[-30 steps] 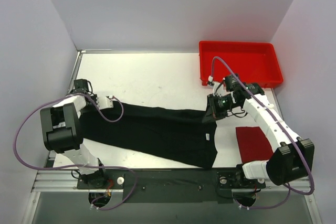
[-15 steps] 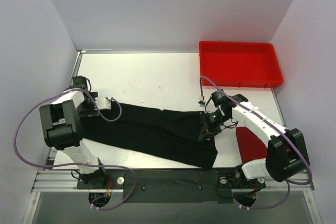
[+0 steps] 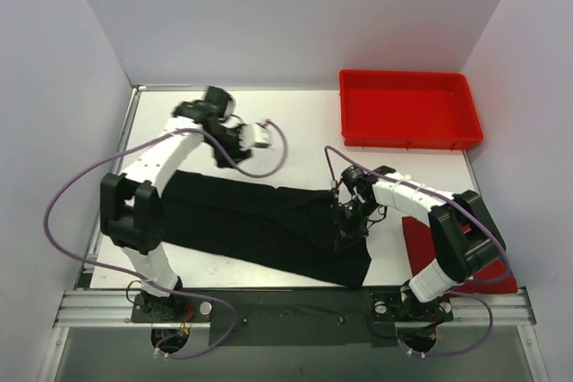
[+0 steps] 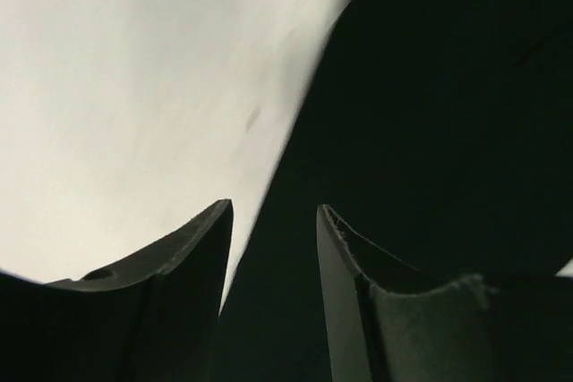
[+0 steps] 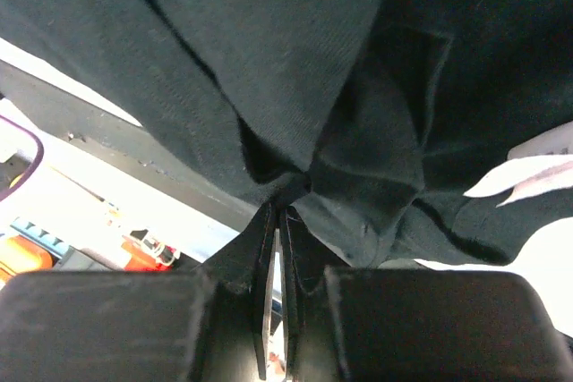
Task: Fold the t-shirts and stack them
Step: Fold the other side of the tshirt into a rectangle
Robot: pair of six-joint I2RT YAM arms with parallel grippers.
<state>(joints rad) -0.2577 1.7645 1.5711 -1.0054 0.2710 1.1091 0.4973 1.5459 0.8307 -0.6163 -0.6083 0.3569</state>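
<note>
Cloth as limp as the black t-shirt [image 3: 260, 221] should be light and keep no shape of its own, so it will probably sag, stretch and drag wherever it is not held. It lies as a long rumpled band across the near half of the table [image 3: 304, 131], running from the left arm's base to just beside the red t-shirt [image 3: 417, 243]. That one rests as a small flat patch at the near right, partly under the right arm. The right gripper [image 5: 279, 214] is down on the band's right end, its fingers pressed together on a gathered pucker of black fabric, close to a white label [image 5: 537, 172]. A bunched pinch like this looks secure, but it may be taking in more than one layer, and I cannot tell which from the wrist view. The left gripper [image 4: 273, 212] hangs above the cloth's far edge, fingers spread with nothing between them; white table shows to one side of them and black fabric to the other. For a clean fold I judge the better holds to be a hem or a shoulder seam at two corners well apart, so that the panel hangs taut between the arms. The rigid red plastic tray [image 3: 407, 143] sits at the far right, apart from both shirts.
</note>
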